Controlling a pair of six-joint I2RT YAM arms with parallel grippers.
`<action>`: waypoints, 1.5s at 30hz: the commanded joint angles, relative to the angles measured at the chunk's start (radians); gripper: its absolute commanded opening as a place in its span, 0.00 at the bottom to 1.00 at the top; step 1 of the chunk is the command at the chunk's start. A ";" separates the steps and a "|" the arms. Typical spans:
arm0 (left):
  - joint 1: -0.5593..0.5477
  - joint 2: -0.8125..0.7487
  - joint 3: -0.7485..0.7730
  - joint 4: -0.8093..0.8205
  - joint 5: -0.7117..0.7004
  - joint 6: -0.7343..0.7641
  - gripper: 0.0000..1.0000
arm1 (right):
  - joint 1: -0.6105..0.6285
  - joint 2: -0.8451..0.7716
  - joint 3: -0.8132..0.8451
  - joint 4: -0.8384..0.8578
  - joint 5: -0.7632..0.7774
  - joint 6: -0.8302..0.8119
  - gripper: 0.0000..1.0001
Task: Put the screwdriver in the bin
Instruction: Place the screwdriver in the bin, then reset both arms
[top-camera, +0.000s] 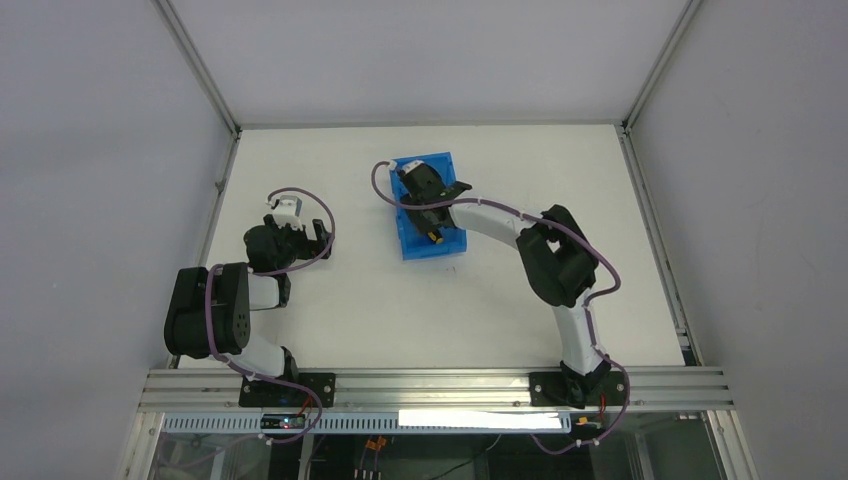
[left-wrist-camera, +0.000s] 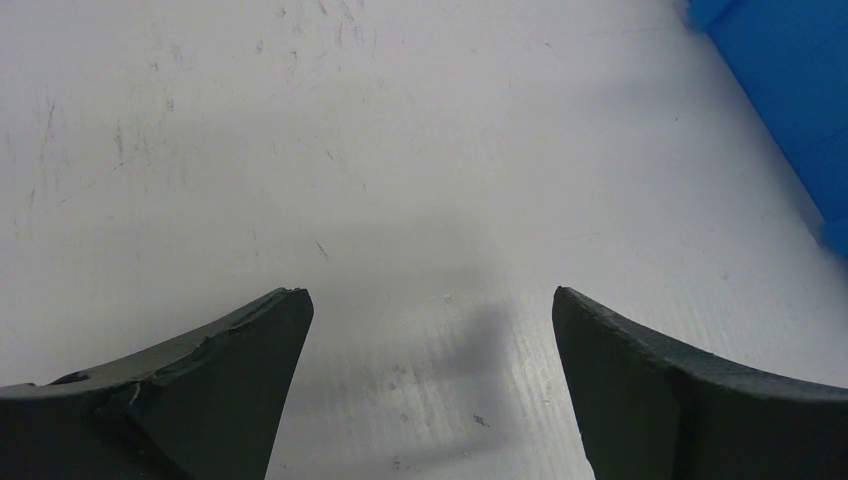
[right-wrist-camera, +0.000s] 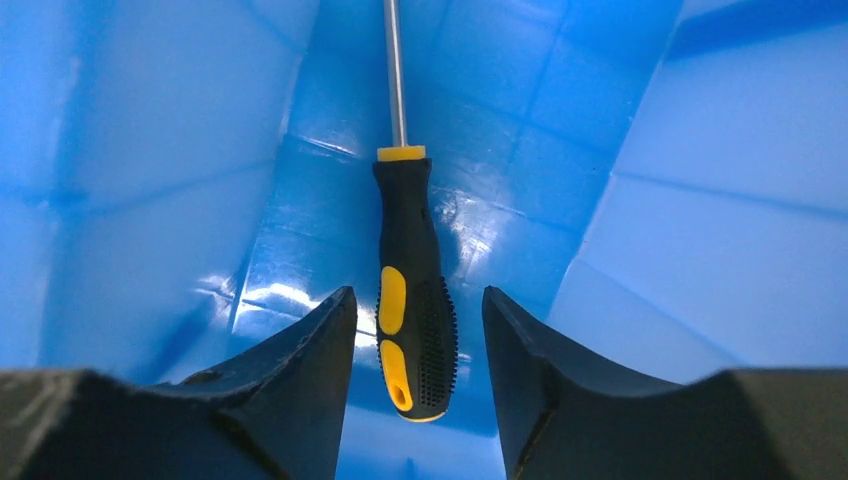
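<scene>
— Where's the screwdriver (right-wrist-camera: 410, 250)?
— In the bin (right-wrist-camera: 150, 150), lying lengthwise, shaft pointing away from the right gripper (right-wrist-camera: 418, 292), whose fingers stand apart beside the handle.
— Left gripper (left-wrist-camera: 430, 300)?
— Spread wide above the white table (left-wrist-camera: 300, 150).

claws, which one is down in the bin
The right claw, open either side of the screwdriver inside the bin; the left claw hangs over the white table.

PLACE: robot lab test cell | SEEN: left arm (top-camera: 215, 310), right arm (top-camera: 555, 260) bolted on near metal rail (top-camera: 430, 385) | white table (top-camera: 400, 300) | grey walls (top-camera: 100, 150) around
</scene>
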 joint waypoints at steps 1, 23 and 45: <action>0.013 -0.008 0.005 0.027 0.019 0.013 0.99 | -0.003 -0.121 0.016 0.045 0.027 -0.006 0.54; 0.014 -0.008 0.004 0.028 0.019 0.013 0.99 | -0.002 -0.244 0.314 -0.193 0.091 -0.013 0.99; 0.013 -0.008 0.004 0.028 0.020 0.013 0.99 | -0.141 -0.387 0.316 -0.255 0.104 -0.008 0.99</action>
